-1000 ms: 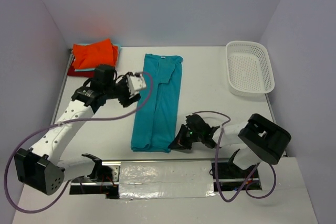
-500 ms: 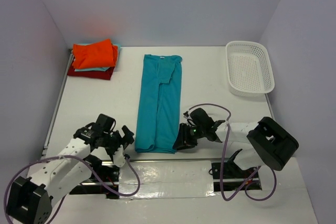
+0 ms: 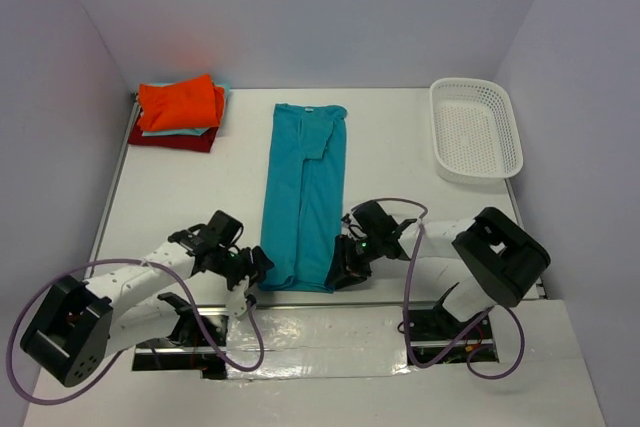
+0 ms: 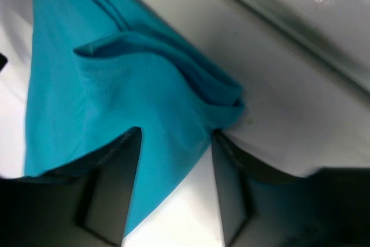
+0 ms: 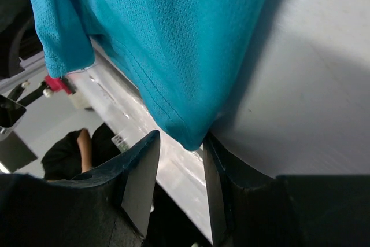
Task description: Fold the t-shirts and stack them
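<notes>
The teal shirt (image 3: 303,192) lies folded lengthwise mid-table (image 3: 400,147), collar far, hem at the near edge. The left gripper (image 3: 258,269) is at the hem's left corner, fingers (image 4: 107,198) apart, cloth in the gap between them. The right gripper (image 3: 340,269) is at the hem's right corner, fingers (image 5: 137,180) apart, hem tip at the gap's mouth. The orange shirt (image 3: 180,102) sits stacked over the red shirt (image 3: 170,138) in the far-left corner.
</notes>
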